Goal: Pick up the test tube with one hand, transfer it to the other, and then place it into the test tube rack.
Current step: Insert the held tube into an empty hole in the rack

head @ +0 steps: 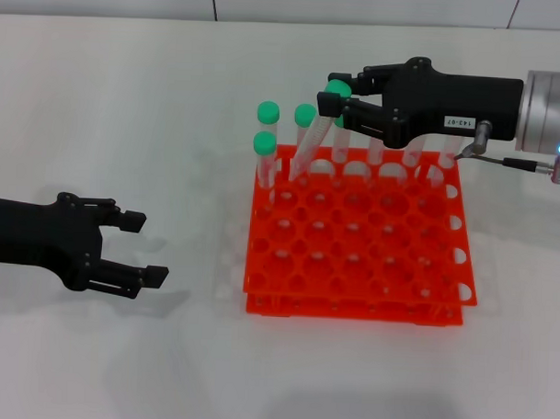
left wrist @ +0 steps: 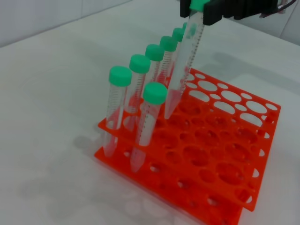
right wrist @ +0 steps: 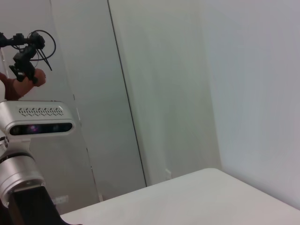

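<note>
- Right gripper [head: 333, 101], black w/ small white numbered sticker on body, silver wrist, reaches in from the right above the rack's far-left part.
- It's clenched on the test tube [left wrist: 183, 70] at the green-capped top end; in the left wrist view the black fingers [left wrist: 213, 11] pinch just at the cap.
- Test tube hangs tilted, cap end up in the gripper, pointed tip down at a hole in the test tube rack [head: 357, 235], near the rack's far-left corner. Tip looks at or just inside the top tier; can't tell how deep.
- Rack: orange-red, two tiers, grid of round holes, sits on the white worktop [head: 127, 112], centre-right in head view.
- Other green-capped tubes [left wrist: 117, 110] already stand in the rack: a row along the far edge, plus one [left wrist: 146, 124] in the next row, at the left end.
- Left gripper [head: 136, 249], black, no sticker, low over the worktop well left of the rack, fingers spread apart, nothing in it.
- Right wrist view: wall, a bit of worktop and some robot parts at the left, no tube or rack.
</note>
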Controlling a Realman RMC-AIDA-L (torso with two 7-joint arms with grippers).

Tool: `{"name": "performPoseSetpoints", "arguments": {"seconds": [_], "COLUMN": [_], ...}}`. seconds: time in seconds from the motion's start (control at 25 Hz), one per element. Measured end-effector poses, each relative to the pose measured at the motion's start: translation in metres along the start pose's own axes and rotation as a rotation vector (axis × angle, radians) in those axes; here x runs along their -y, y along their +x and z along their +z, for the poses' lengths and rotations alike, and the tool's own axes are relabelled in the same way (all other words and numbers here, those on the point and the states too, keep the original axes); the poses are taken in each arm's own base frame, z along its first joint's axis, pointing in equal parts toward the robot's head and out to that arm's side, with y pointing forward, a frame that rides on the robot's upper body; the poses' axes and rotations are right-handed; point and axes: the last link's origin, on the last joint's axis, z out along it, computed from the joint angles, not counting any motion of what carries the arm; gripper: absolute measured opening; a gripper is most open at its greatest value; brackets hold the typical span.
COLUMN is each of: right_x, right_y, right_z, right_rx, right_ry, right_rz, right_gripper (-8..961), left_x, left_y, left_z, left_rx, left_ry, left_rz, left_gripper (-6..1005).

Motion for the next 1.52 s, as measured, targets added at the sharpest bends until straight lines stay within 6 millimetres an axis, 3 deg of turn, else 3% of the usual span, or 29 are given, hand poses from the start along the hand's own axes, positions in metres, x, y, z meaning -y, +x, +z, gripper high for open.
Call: {"name": "performPoseSetpoints", "arguments": {"seconds": [1.04,1.52], "right_x": [0.003,-0.003], "right_y": [-0.02,-0.013], "right_z": [-0.011,-0.006], "right_rx": [-0.079,-0.11], "right_ry": [0.01,-0.012], "right_rz": [-0.029,-0.029], "right_gripper": [299,302], "left_x": [0.001,-0.001], "left_y": [0.01,0.011], "left_z": [0.004,0.005], "left_rx": [-0.019,-0.032], "left_ry": [-0.019,-0.023], "left_rz": [0.054,0.049], "left_gripper": [883,883]}}
